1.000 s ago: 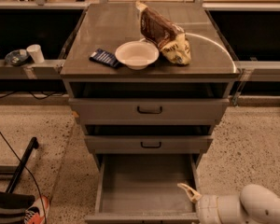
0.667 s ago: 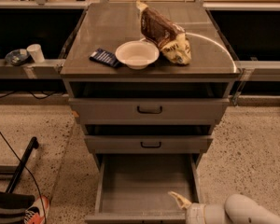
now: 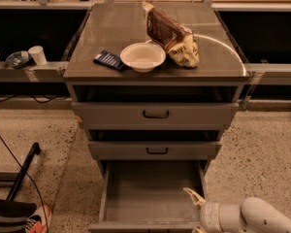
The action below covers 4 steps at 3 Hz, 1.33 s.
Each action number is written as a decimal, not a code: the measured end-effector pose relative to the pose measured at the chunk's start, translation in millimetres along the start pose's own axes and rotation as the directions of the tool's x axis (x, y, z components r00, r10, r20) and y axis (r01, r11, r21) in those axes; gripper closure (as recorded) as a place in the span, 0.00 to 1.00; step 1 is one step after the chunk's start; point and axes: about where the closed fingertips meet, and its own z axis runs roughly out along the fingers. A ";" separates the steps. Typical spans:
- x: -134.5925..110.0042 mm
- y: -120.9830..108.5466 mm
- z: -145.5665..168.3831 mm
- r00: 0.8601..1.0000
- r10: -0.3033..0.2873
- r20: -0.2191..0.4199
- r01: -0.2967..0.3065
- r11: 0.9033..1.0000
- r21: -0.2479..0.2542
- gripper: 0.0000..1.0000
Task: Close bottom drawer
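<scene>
The bottom drawer (image 3: 150, 193) of the grey cabinet stands pulled far out, its plain grey tray empty and its low front panel (image 3: 145, 225) at the lower edge of the view. My gripper (image 3: 195, 212) is on a white arm that comes in from the lower right. It sits over the drawer's front right corner, just inside the right side wall. It is open and empty, with one pale finger (image 3: 193, 196) pointing up and left over the tray. The drawer's handle is out of view.
The mid-width drawer (image 3: 155, 150) and the widest drawer (image 3: 155, 114) above stand slightly ajar. On the cabinet top are a white bowl (image 3: 143, 56), a brown chip bag (image 3: 172, 33) and a blue packet (image 3: 108, 59). A dark stand (image 3: 19, 178) lies on the floor at left.
My gripper first moved left and lower along the drawer's front right corner, then came back a little up and to the right. The drawer has not moved.
</scene>
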 end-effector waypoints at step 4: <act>120.8 4.0 61.0 0.987 0.108 -0.119 -0.118 0.990 -0.083 0.43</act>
